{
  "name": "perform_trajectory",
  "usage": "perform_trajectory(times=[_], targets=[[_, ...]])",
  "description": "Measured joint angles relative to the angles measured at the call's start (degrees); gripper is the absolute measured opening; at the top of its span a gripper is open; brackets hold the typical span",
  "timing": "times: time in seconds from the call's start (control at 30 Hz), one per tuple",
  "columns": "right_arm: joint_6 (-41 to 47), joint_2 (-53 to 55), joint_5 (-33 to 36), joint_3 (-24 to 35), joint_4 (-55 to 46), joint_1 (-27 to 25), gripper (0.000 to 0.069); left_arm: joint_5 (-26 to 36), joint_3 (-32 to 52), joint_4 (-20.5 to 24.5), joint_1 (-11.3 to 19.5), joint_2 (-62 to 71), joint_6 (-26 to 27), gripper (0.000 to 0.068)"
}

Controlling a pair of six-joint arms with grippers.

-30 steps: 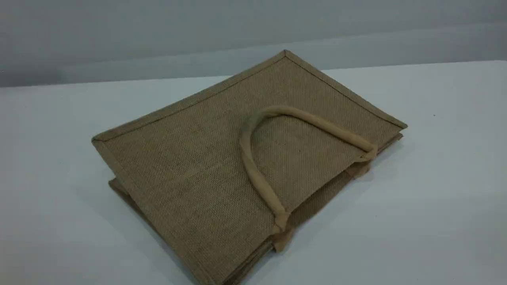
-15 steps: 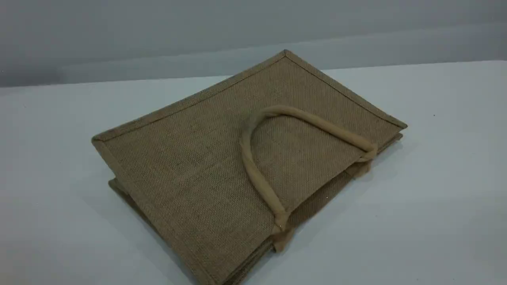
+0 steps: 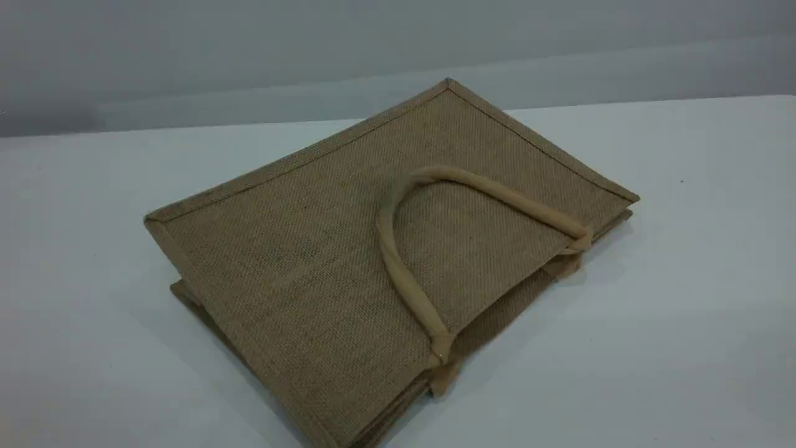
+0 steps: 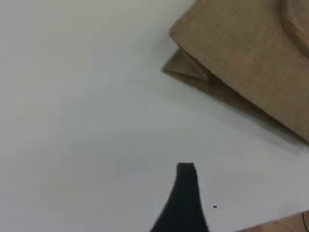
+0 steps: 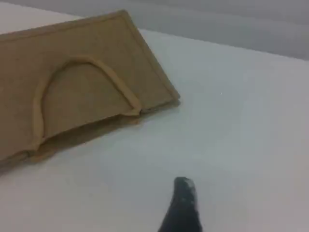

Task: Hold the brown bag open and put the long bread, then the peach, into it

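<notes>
The brown bag [image 3: 348,261] lies flat and folded on the white table, its mouth toward the front right. One beige handle [image 3: 398,274] arches across its top face. The left wrist view shows a corner of the bag [image 4: 241,53] at upper right, well away from the one dark fingertip [image 4: 186,176] of my left gripper, which hangs over bare table with nothing in it. In the right wrist view the bag [image 5: 82,82] and its handle [image 5: 111,75] lie at upper left, apart from my right gripper's single fingertip [image 5: 183,188]. The long bread and the peach are out of view. Neither arm appears in the scene view.
The white table [image 3: 684,311] runs around the bag on all sides. A grey wall [image 3: 249,62] stands behind the table's far edge. A strip of wooden floor [image 4: 285,224] shows past the table edge in the left wrist view.
</notes>
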Motion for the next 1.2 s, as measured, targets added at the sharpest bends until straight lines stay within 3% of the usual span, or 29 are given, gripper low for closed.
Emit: perform_trajectory(times=[0.37, 0.63, 0.77, 1.2], targets=[[-0.1, 0.0, 0.0, 0.0, 0.1, 0.0, 0.0447, 0.0, -0.1, -0.2, 0.6, -3.8, 0.4, 0.0574], [-0.1, 0.0, 0.0, 0.0, 0.1, 0.0, 0.0398, 0.0, -0.1, -0.3, 12.4, -9.7, 0.4, 0.0574], [-0.1, 0.0, 0.0, 0.0, 0.1, 0.0, 0.0382, 0.0, -0.1, -0.3, 16.2, -9.7, 0.4, 0.0574], [-0.1, 0.0, 0.0, 0.0, 0.1, 0.0, 0.0357, 0.0, -0.1, -0.3, 16.5, -9.6, 0.4, 0.0574]])
